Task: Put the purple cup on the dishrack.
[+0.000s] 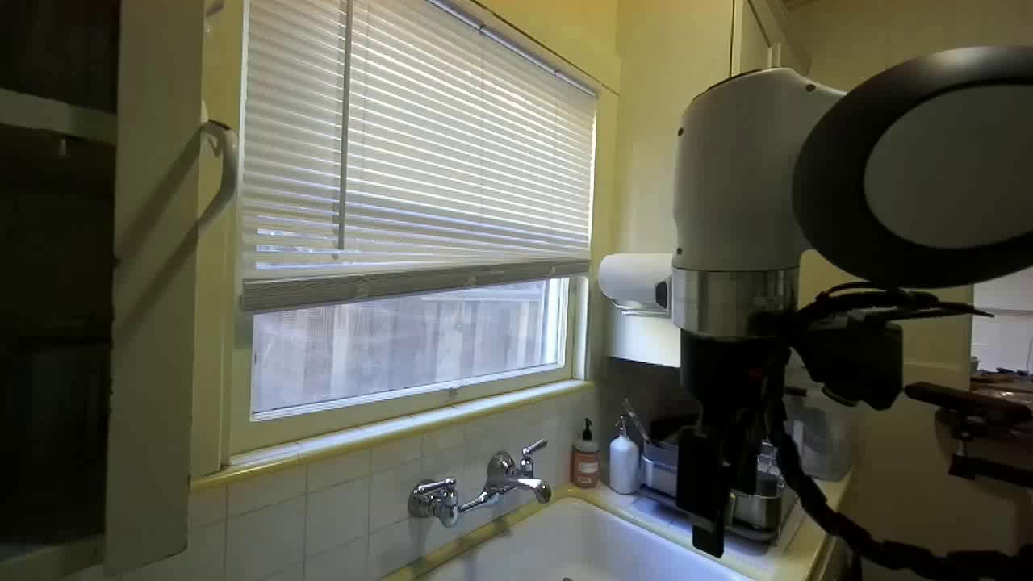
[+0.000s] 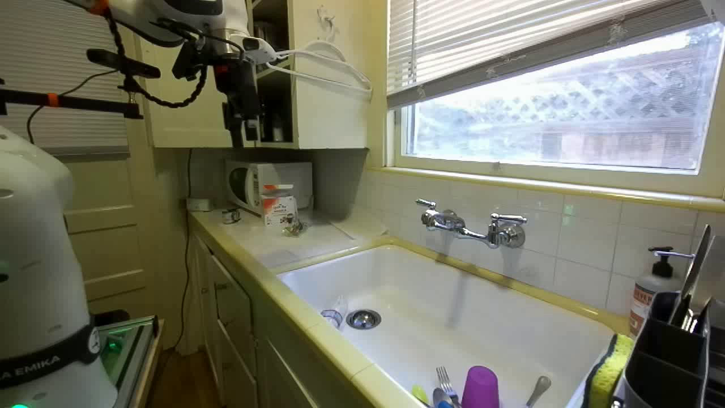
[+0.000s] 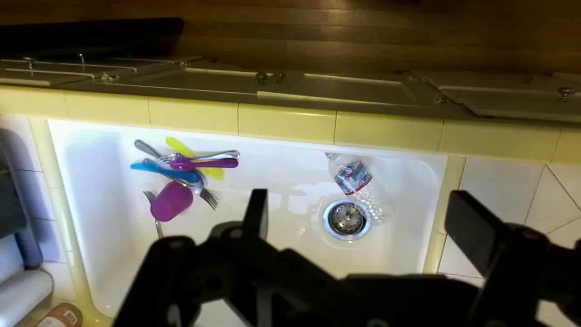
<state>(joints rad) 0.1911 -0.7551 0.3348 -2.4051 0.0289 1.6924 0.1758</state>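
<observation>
The purple cup (image 3: 171, 201) is in the sink beside a heap of cutlery in the wrist view. It also shows at the bottom edge of an exterior view (image 2: 480, 387), with its closed end up. My gripper (image 3: 363, 209) is open and empty, high above the sink, with the cup off to one side of its fingers. It hangs with its fingers down in both exterior views (image 1: 722, 504) (image 2: 243, 131). The dishrack (image 1: 660, 468) stands on the counter beside the sink, partly hidden behind the gripper. Its dark utensil holder (image 2: 660, 368) shows at an exterior view's right edge.
The white sink (image 2: 453, 340) holds a clear plastic bottle (image 3: 354, 178) by the drain and several utensils (image 3: 186, 163). A wall faucet (image 2: 470, 229) sticks out above it. Soap bottles (image 1: 586, 460) and a yellow sponge (image 2: 609, 371) are near the rack. A microwave (image 2: 294, 173) stands on the far counter.
</observation>
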